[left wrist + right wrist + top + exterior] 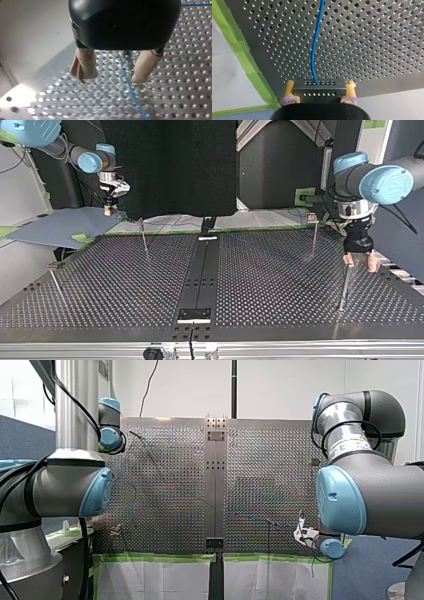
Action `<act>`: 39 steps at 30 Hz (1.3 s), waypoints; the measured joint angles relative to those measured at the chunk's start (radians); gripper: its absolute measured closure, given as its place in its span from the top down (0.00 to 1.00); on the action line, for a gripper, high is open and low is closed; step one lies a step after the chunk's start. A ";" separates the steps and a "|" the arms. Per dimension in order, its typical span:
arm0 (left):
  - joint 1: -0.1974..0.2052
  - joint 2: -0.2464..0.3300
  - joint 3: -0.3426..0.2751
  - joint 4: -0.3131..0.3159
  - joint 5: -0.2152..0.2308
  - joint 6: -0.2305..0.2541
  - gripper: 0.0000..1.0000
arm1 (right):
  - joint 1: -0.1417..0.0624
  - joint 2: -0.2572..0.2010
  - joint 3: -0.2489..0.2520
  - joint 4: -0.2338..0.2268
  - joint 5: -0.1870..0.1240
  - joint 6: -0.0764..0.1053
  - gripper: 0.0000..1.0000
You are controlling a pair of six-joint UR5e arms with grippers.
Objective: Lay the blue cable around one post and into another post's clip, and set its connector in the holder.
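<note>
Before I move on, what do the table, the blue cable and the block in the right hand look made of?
Table: apparently sheet metal, bare and silvery, punched with rows of holes, glinting. Blue cable: probably plastic-sheathed, smooth with a slight sheen, curving gently. Block held by my right hand: dark grey, dull, sharp-edged, with small holes; metal or plastic, I cannot tell.

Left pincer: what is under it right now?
Under the open left pincer, the cable lies on the perforated table, running between the two pads and touching neither. The pincer's black body covers where the cable leads beyond.
</note>
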 joint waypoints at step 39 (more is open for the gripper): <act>-0.077 0.161 0.301 -0.386 -0.161 0.386 1.00 | 0.000 0.000 -0.006 -0.004 -0.002 0.045 0.04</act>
